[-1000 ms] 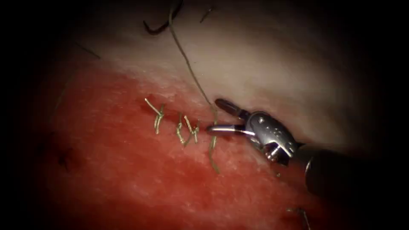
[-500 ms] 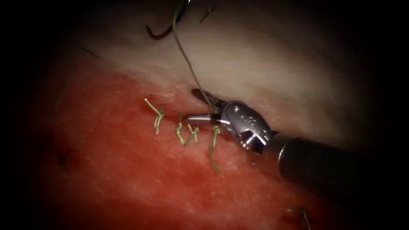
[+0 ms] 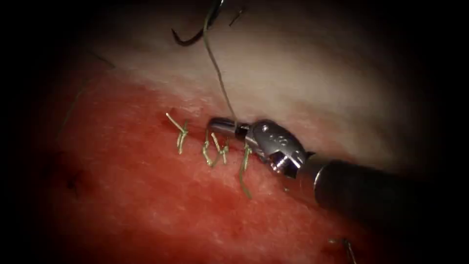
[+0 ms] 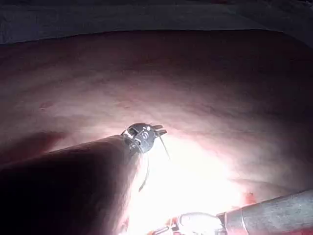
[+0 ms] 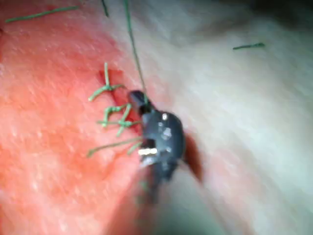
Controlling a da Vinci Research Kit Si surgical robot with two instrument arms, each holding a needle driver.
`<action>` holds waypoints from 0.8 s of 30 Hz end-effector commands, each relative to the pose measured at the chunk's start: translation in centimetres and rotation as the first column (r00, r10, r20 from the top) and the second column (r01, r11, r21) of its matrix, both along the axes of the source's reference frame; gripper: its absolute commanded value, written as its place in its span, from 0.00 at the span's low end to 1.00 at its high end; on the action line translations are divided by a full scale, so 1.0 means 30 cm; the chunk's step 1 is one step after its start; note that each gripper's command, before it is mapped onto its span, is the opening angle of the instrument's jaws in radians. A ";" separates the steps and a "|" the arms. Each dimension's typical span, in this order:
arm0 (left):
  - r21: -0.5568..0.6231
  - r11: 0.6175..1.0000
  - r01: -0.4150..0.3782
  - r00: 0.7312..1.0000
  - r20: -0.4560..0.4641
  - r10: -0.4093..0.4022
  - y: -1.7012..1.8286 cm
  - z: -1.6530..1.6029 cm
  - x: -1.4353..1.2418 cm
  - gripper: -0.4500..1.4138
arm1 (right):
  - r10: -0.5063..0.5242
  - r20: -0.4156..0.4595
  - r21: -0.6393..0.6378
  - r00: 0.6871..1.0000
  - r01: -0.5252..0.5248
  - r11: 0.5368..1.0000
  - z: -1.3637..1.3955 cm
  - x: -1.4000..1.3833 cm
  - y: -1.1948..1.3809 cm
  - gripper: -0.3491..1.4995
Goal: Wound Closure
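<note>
Change: since the earlier endoscope pictures the right arm's tool [image 3: 222, 127] has slid leftward along the cut, and its jaws, spread wide a second ago, have come together on the thread [image 3: 215, 63]
Right jaws: clenched, one blade against the other, grasping the thread just above the rightmost stitch; the closed tip lies low over the cut [image 3: 195, 131], beside the middle stitch
Right tool body: silver wrist just right of the grip, dark shaft running off toward the endoscope view's right edge; seen also from its own wrist camera [image 5: 139, 100], tip at the stitch row
Thread: one long strand rises from the jaws up and slightly left over the pale tissue to the needle; from the right wrist camera it leads away from the tip [image 5: 133, 44]
Needle: the needle [image 3: 193, 34] shows as a dark curve at the far top of the endoscope view, well apart from the cut, not visibly in the tissue
Left tool: the left arm's tool [image 4: 159, 131] hangs above the pale tissue with a strand of thread trailing from its tip; I cannot tell whether its jaws are parted or what they grip
Stitches: three tied stitches [image 3: 215, 149] with short cut tails cross the cut in a row
Tissue: the tissue [image 3: 312, 83] is pale above the cut; red fluid [image 3: 146, 195] stains it below and to the left
</note>
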State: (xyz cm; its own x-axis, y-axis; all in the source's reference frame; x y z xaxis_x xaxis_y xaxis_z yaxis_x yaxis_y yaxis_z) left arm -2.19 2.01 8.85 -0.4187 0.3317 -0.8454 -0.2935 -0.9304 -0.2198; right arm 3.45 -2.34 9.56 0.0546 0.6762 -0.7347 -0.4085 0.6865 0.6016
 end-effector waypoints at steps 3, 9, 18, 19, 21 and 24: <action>-0.002 1.000 -0.004 1.000 0.004 0.004 0.002 0.001 -0.0005 0.00 | 0.013 0.007 -0.001 1.000 -0.013 1.000 0.0010 0.0004 0.0014 0.00; -0.001 1.000 -0.003 1.000 0.005 0.003 0.003 0.001 -0.0003 0.00 | 0.028 -0.011 -0.001 1.000 -0.028 1.000 -0.0034 -0.0048 0.0026 0.00; -0.002 1.000 0.001 1.000 0.007 -0.001 0.005 0.004 0.0002 0.00 | 0.075 -0.097 -0.044 0.992 -0.080 0.996 -0.0068 -0.0155 0.0023 0.99; -0.003 1.000 0.002 1.000 0.006 -0.002 0.006 0.004 0.0000 0.00 | 0.073 -0.101 -0.045 0.992 -0.078 0.996 -0.0070 -0.0167 0.0016 0.99; -0.006 1.000 0.007 1.000 0.005 -0.006 0.006 0.005 -0.0005 0.00 | 0.065 -0.113 -0.048 0.992 -0.070 0.996 -0.0078 -0.0203 0.0003 0.99; -0.012 1.000 0.008 1.000 0.001 -0.008 0.006 0.008 -0.0015 0.00 | 0.058 -0.125 -0.067 0.990 -0.066 0.996 -0.0090 -0.0268 0.0002 0.99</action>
State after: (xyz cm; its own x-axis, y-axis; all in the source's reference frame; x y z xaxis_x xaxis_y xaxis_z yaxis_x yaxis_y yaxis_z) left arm -2.21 2.11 9.12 -0.4162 0.3249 -0.8493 -0.3038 -0.9300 -0.2069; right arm 2.53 -2.34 9.21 -0.0819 0.6160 -0.7834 -0.3847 0.7057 0.5951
